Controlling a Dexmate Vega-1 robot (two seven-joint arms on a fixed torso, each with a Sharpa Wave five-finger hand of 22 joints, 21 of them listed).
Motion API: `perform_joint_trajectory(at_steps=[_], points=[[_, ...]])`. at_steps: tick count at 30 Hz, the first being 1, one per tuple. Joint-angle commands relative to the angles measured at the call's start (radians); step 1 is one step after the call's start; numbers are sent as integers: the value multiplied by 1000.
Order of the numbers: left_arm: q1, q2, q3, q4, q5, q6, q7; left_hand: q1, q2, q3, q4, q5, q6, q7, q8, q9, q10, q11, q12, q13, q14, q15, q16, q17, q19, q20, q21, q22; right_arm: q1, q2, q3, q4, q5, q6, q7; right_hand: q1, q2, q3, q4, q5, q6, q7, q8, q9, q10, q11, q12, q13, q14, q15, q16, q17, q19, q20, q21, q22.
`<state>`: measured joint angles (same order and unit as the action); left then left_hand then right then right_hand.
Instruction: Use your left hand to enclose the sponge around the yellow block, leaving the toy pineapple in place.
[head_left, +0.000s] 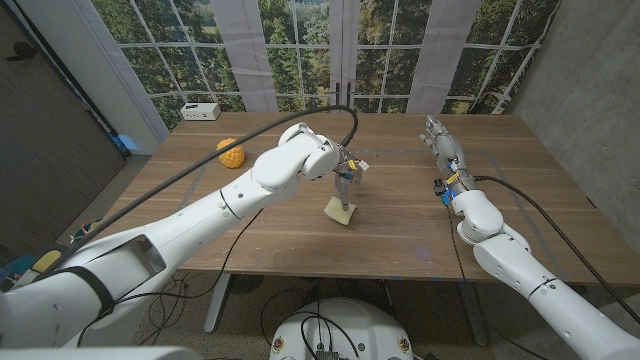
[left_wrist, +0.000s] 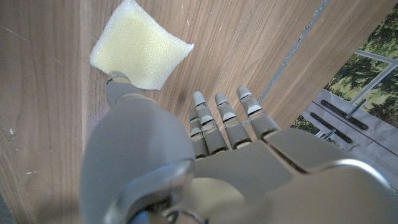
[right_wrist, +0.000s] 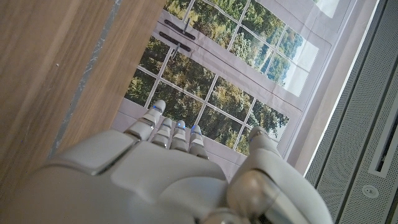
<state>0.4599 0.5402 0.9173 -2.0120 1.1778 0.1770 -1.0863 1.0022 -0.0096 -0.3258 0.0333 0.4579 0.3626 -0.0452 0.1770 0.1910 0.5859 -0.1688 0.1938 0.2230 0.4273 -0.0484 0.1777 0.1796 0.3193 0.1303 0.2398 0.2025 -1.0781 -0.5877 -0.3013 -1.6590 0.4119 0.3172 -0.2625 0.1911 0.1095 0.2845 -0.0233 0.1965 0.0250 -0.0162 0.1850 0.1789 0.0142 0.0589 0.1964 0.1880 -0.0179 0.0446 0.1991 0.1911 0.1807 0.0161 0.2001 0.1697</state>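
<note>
The pale yellow, textured foam sponge is lying near the middle of the wooden bench. The left hand is hanging just above it, thumb tip touching its edge, holding nothing. The yellow toy pineapple is sitting towards the bench's far left corner. The right hand is waiting open towards the right edge.

no readable text, labels, brands or numbers anywhere, markings on the white box at the table's far edge too small to read

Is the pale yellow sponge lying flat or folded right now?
Flat: the pale yellow sponge lies unfolded on the wooden table.
</note>
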Motion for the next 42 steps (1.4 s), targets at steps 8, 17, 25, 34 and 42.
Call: perform_joint_trajectory(at_steps=[8, 17, 25, 34, 42], points=[[-100, -17, 63, 94, -76, -101, -77, 46, -7, -3, -23, 42, -46, -32, 0, 3, -22, -21, 8, -3, -39, -47, 3, 4, -14, -15, -5, 3, 11, 16, -7, 13, -12, -10, -24, -8, 4, 5, 3, 3, -2, -9, 2, 2, -1, 0, 1, 4, 6, 2, 0, 2, 10, -1, -3, 4], [-112, -15, 95, 111, -75, -107, -89, 50, -12, -6, -25, 54, -58, -23, 2, 4, -34, -15, 9, -3, -40, -49, 7, 4, -22, -13, -7, 3, 12, 21, -8, 15, -17, -10, -37, -13, 6, 4, 7, 3, 0, -7, 3, 2, 2, 3, 3, 4, 8, 1, 1, 3, 11, -2, -3, 4], [-78, -14, 142, 135, 28, -104, -37, 43, -5, -7, -17, 69, -34, -14, 15, 4, -10, -13, 24, -5, -12, -79, 20, 6, 1, -26, 2, 3, 11, 19, -9, 18, -14, -12, -32, -16, 5, 3, 9, 3, 1, -7, 3, 2, 5, 5, 3, 4, 10, 2, 2, 3, 13, -2, -2, 4], [-26, 13, 121, 95, 7, -137, 33, 35, 12, -5, -4, 86, 12, -8, 29, 5, 38, -17, 46, -7, 33, -105, 32, 5, 42, -43, 20, 6, 15, 17, -10, 20, -15, -14, -30, -15, 2, 3, 8, 3, 2, -8, 3, 2, 8, 4, 4, 4, 13, 1, 2, 3, 13, -3, -3, 4], [11, 48, 101, 17, 23, -174, 87, 55, 46, 1, 6, 102, 180, 0, 65, 7, 194, -20, 105, -3, 108, -139, 38, 1, 72, -62, 37, 12, 13, 14, -6, 16, -11, -13, -29, -13, -1, 3, 6, 3, 4, -12, 4, 2, 10, 2, 4, 4, 15, 1, 1, 2, 13, -2, -3, 4]])
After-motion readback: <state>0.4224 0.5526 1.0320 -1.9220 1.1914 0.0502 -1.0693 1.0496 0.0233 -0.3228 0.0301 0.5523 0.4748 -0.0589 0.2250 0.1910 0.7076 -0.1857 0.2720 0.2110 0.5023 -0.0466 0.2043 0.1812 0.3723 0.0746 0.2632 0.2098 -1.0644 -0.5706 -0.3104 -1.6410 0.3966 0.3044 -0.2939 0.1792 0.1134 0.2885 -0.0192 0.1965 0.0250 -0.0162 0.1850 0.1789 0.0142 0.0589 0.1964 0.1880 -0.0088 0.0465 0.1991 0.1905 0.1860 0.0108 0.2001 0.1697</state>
